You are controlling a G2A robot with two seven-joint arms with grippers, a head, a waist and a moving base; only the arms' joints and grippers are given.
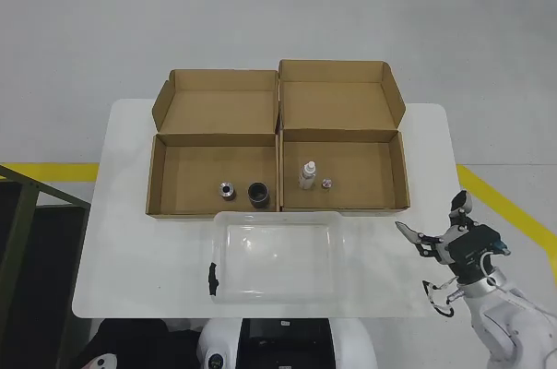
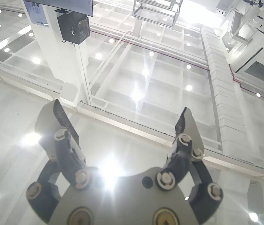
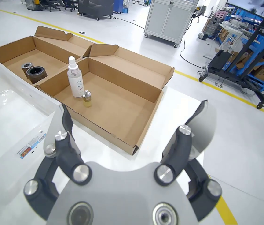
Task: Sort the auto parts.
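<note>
Showing labelled spray bottle [image 3: 75, 80] upright in right-hand box [image 3: 122, 104] | print seemingly illegible | both jaws wide

The top camera looks straight down from high above the white rectangular table [image 1: 389, 267], taking in all of it. The right wrist camera sits low and close at the table's near right corner, where the top view shows the right gripper [image 1: 428, 211]. It faces slantwise across the table, sharing with the top view the right-hand open brown cardboard box [image 3: 122, 104] and the clear plastic tray [image 3: 8, 108]. The left wrist camera faces upward past the left gripper [image 2: 120, 106] at a white gridded ceiling [image 2: 160, 71]
</note>
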